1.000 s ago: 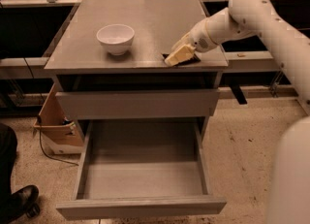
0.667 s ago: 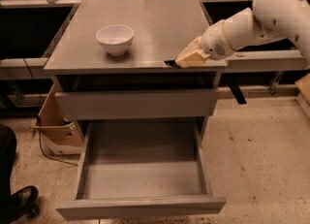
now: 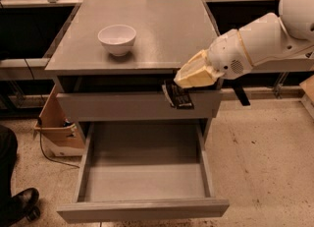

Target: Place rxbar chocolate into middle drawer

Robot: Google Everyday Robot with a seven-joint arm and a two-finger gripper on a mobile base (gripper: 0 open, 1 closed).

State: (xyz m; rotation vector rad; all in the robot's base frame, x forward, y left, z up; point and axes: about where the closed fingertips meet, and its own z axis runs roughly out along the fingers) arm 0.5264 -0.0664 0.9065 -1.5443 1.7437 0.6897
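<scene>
The rxbar chocolate is a small dark bar with pale lettering. It hangs from my gripper, in front of the closed upper drawer front, just past the cabinet top's front edge. My gripper's yellowish fingers are shut on the bar's top end. The white arm reaches in from the right. The middle drawer is pulled wide open below, grey and empty. The bar is above the drawer's back right part.
A white bowl stands on the grey cabinet top, left of centre. A cardboard box sits on the floor to the cabinet's left. A person's dark shoe is at the lower left. Benches run behind the cabinet.
My gripper has carried the bar off the cabinet top, forward past its front edge, to hang before the upper drawer front. The bowl and drawer have not moved.
</scene>
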